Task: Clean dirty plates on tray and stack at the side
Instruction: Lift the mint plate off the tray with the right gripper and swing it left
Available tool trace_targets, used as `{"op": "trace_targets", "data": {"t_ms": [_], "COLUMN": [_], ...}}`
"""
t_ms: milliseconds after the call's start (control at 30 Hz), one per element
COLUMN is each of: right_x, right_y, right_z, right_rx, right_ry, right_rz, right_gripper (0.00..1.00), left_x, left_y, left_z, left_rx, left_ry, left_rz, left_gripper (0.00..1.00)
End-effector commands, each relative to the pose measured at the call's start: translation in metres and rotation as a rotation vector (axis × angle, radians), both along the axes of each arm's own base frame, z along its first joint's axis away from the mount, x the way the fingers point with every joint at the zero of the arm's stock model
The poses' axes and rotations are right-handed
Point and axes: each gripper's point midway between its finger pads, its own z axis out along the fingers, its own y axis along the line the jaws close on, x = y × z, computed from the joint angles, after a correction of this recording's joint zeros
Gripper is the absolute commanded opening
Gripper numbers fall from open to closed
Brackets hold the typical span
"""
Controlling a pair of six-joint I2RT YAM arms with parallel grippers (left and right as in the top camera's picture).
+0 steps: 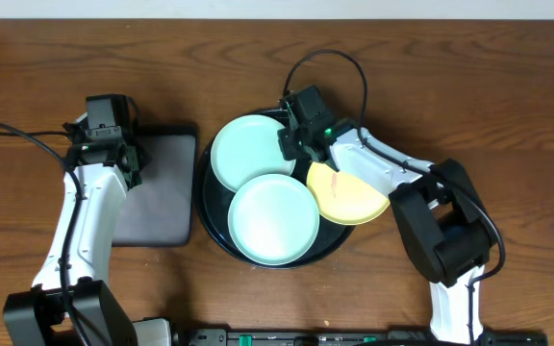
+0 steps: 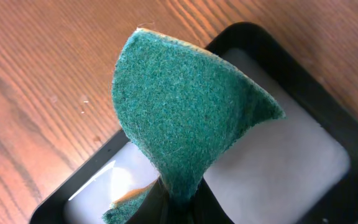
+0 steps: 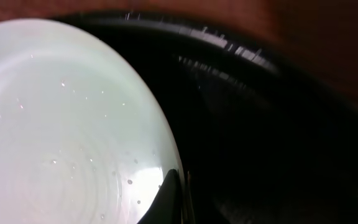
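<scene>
The round black tray (image 1: 211, 215) holds all three plates. Two are pale mint, one at the back left (image 1: 248, 152) and one at the front (image 1: 273, 219). The yellow plate (image 1: 350, 196) lies at the right with a reddish smear. My right gripper (image 1: 292, 144) is shut on the right rim of the back mint plate (image 3: 61, 118), one finger (image 3: 168, 199) lying on top of the rim. Over at the left, my left gripper (image 1: 130, 159) is shut on a folded green sponge (image 2: 182, 106), held above the rectangular tray.
The small rectangular black tray (image 1: 157, 192), with a pale wet floor (image 2: 278, 162), sits directly left of the round tray. The round tray's glossy rim (image 3: 229, 42) curves behind the held plate. Bare wooden table surrounds both trays.
</scene>
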Motion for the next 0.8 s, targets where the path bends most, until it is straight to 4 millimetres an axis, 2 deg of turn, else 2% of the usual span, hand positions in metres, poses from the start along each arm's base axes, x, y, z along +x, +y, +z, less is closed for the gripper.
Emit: {"op": "trace_targets", "data": {"t_ms": [0,167,433,767], "right_x": [0.018,0.024,0.031,0.02], "right_y": [-0.006,0.002,0.028,0.071], "right_z": [0.039,0.063,0.093,0.118], "right_rx": [0.051,0.096,0.177,0.243], "right_ry": [-0.089,-0.15,-0.258,-0.362], "right_rz": [-0.046,-0.044,-0.033,-0.003], "right_gripper": [0.01,0.01,0.01,0.01], "left_x": [0.003,0.003,0.003,0.003], "left_y": [-0.008,-0.008,-0.008,-0.009], "left_z": [-0.005,-0.005,-0.005,-0.005], "left_rx": [-0.036,-0.036,-0.036,-0.036], "left_ry": [0.004,0.005,0.006,0.006], "left_rz": [-0.064,-0.066,-0.066,-0.066], "left_gripper": [0.07,0.08,0.08,0.07]}}
